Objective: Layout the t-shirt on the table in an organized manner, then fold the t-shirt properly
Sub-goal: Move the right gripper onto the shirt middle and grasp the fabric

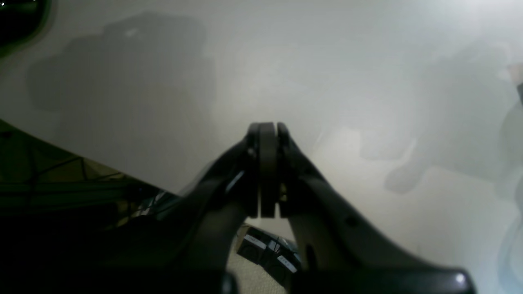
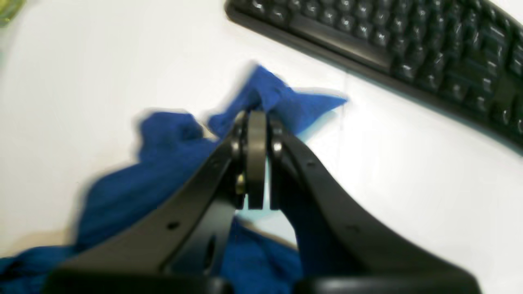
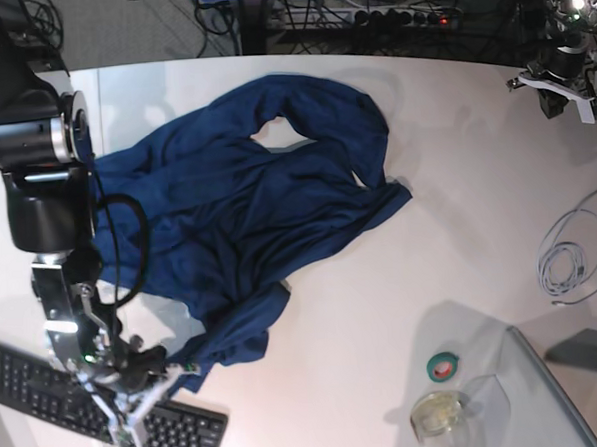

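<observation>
Fig.: layout step, fold not yet begun. T-shirt (image 3: pixel 248 206) lies crumpled and bunched on the white table (image 3: pixel 384 319), spread over the table's left half from near the far edge down toward the near-left corner, where the keyboard (image 3: pixel 47 392) sits.

Right gripper (image 2: pixel 255 118), at the near-left corner: jaws clenched on a bunched tip of cloth, prob. a hem corner or sleeve end; blur hides which. The tip sits just beside the keyboard's edge.

Left gripper (image 1: pixel 267 130), at the far-right corner, well apart from the shirt: jaws clenched on nothing, only bare table below.

Orientation: long axis runs approx. from far edge to near-left corner, slightly diagonal. Neck opening appears to face the far edge; one side flares to a point toward table centre.

Next move (judgement): draw the held tip outward to flatten the lower part w/o dragging it onto the keyboard; left arm would need to come in and take an opposite corner.
</observation>
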`<state>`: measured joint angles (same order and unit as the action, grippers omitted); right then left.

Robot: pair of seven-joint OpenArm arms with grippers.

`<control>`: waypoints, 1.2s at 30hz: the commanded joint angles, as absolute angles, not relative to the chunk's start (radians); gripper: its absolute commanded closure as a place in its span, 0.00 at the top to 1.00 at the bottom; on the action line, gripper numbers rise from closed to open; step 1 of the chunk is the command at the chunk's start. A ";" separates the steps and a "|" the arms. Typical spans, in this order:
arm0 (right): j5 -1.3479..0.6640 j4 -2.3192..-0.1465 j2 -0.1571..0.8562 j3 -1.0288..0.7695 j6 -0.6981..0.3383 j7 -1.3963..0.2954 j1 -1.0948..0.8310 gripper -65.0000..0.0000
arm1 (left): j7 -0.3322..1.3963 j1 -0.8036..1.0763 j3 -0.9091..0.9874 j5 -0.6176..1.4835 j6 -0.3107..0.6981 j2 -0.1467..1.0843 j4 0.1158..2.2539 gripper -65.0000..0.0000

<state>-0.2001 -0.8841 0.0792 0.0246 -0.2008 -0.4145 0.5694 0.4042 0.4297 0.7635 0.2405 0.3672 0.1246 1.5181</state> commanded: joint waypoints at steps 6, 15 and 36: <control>-0.211 -1.109 -0.067 0.254 -0.213 -0.433 0.601 0.00 | 0.384 0.427 0.769 0.249 0.364 0.139 1.534 0.00; -0.317 -1.118 -0.156 0.693 -0.182 -0.424 0.605 0.03 | 0.384 0.437 0.769 0.249 0.364 0.139 1.531 0.00; -0.377 -0.685 0.021 0.369 -0.170 -0.390 0.668 0.52 | 0.384 0.430 0.766 0.249 0.364 0.136 1.532 0.00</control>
